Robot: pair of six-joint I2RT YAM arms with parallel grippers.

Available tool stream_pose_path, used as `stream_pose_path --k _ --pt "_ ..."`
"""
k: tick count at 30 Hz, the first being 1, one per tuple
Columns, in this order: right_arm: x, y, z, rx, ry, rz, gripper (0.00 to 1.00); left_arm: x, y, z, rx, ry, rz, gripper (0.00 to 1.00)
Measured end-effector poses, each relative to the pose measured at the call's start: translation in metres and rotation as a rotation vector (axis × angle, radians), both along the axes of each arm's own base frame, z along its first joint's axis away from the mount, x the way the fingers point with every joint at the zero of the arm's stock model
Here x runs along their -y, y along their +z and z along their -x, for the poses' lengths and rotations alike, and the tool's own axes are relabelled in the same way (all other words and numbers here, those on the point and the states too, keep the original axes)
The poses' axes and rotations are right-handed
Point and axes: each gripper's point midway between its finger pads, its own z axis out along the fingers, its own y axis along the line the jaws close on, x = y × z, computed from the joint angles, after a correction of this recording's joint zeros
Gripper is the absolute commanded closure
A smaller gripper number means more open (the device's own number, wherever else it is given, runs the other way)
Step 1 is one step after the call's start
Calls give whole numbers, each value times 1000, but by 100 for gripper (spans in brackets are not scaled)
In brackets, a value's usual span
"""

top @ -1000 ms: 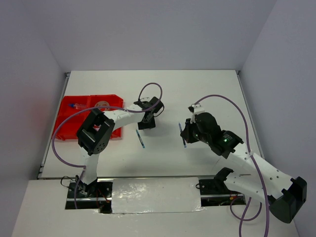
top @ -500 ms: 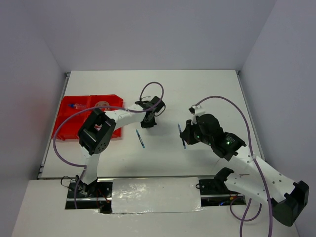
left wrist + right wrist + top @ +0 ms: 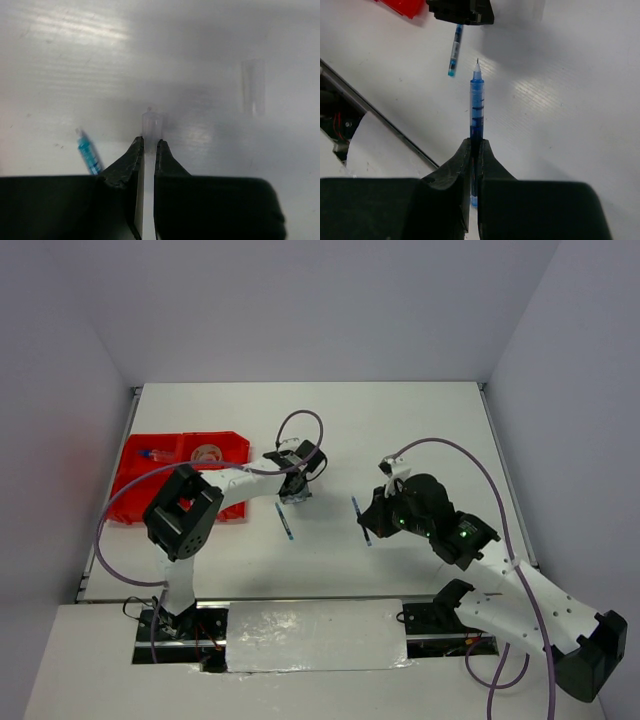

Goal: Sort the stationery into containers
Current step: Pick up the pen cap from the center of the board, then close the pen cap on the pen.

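Observation:
My right gripper (image 3: 475, 142) is shut on a thin blue pen (image 3: 477, 107), tip pointing forward, held above the table; the top view shows that pen (image 3: 360, 521) mid-table by the gripper (image 3: 372, 516). A second blue pen (image 3: 285, 522) lies on the table, its end also in the left wrist view (image 3: 89, 155). My left gripper (image 3: 150, 141) is closed down on a small clear cap (image 3: 152, 122) that sticks out past its fingertips, just beyond the lying pen (image 3: 454, 51). The red tray (image 3: 135, 465) sits at the left, holding a tape roll (image 3: 207, 453) and a blue pen (image 3: 150, 453).
Another clear cap (image 3: 252, 92) lies on the table to the right of my left gripper. The table's front edge with its metal rail (image 3: 370, 115) runs below the right gripper. White walls close the table on three sides.
The left jaws have closed from open onto the clear cap. My right gripper has carried its blue pen a little leftward and nearer.

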Motion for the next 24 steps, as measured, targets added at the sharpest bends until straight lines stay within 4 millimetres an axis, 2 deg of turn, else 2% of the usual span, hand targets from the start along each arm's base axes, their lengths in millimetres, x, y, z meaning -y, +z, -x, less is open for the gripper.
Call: stream_pose_path --k 3,6,8,11,14,17,20,24 --pt "-3 -2 2 7 19 -21 100 -9 6 14 -8 -5 6 100" --pt "-7 -7 6 26 27 -74 100 -10 34 23 35 -19 55 100" --pt "-11 -8 11 46 31 -136 100 -4 65 24 104 -42 112 100" --pt "-21 -4 20 81 51 -239 100 15 132 32 268 -102 254 100" --pt "-40 5 34 100 105 -332 100 29 198 50 436 -159 429 100" --pt "-62 22 46 119 161 -414 100 32 241 71 563 -206 589 100" --pt "-78 34 53 135 187 -471 100 31 258 89 634 -249 697 100" --pt "-86 46 51 150 171 -520 100 36 269 107 677 -314 792 100"
